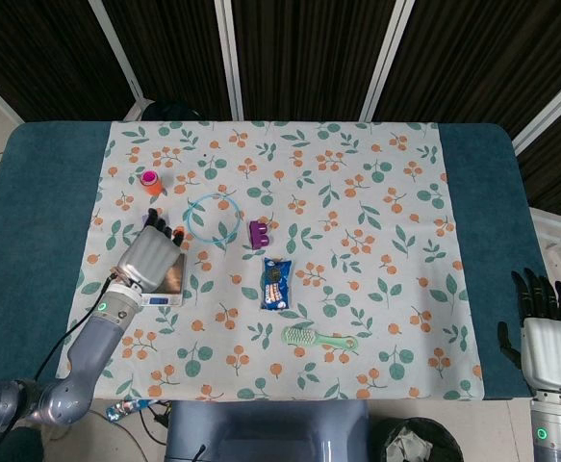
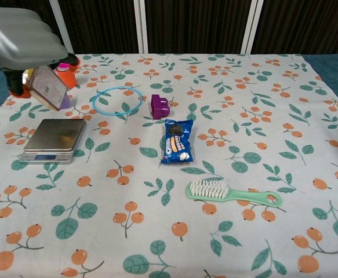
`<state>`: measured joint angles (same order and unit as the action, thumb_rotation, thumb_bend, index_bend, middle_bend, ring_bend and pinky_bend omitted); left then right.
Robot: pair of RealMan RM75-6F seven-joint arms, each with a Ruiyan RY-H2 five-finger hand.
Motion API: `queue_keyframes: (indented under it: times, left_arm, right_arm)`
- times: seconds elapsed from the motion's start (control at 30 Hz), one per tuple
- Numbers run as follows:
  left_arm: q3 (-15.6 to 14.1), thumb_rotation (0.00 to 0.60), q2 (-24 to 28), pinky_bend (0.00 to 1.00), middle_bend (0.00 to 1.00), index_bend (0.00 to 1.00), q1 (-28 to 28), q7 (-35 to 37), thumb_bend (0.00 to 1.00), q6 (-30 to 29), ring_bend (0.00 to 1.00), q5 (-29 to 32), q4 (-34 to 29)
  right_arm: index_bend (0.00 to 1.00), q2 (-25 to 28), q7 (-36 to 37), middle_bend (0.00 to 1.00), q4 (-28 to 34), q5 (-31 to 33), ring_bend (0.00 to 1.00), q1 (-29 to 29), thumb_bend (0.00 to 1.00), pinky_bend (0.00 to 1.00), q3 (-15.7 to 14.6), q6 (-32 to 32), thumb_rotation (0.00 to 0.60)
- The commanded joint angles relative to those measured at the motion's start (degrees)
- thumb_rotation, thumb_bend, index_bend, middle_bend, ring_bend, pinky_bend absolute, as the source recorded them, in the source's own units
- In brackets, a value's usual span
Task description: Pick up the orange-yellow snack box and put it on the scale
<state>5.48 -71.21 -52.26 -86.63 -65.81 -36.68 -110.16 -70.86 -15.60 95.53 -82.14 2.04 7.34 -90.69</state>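
chest view shows left hand (image 2: 21,43) gripping snack box (image 2: 46,88) above scale (image 2: 54,136); head view hides box.

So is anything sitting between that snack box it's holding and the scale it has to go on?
Nothing visible. The left hand holds the snack box in the air above the scale, whose platform is bare. The nearest item, a purple block, lies behind the scale.

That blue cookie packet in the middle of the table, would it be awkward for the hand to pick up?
Probably a bit. The blue cookie packet looks like glossy film, so likely slippery and crinkly. It lies flat on the cloth, leaving little edge for fingers. It seems light and unlikely to roll.
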Motion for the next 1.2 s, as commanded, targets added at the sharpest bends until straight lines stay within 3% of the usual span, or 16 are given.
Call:
queue_keyframes:
  times: [0.03, 0.5, 1.2]
  left_arm:
    - [-1.75, 0.6, 1.67, 0.18, 0.7, 0.23, -0.14, -1.41, 0.44, -2.47, 0.24, 3.41, -1.31]
    - [-5.76, 0.6, 0.16, 0.18, 0.71, 0.23, -0.35, 2.13, 0.44, -0.7, 0.24, 6.27, 5.02]
    - [-6.19, 0.6, -7.25, 0.18, 0.71, 0.23, -4.1, 2.89, 0.43, -1.15, 0.24, 10.93, 7.61]
  right_arm:
    - [0.03, 0.04, 0.07, 0.07, 0.03, 0.0, 0.06, -0.02, 0.51, 0.03, 0.0, -0.02, 0.6]
    - [0.03, -0.08, -0.25, 0.07, 0.09, 0.06, 0.06, 0.05, 0.51, 0.03, -0.04, 0.09, 0.6]
    - [0.03, 0.0, -0.01, 0.07, 0.01, 0.15, 0.06, 0.05, 0.51, 0.03, 0.03, 0.08, 0.6]
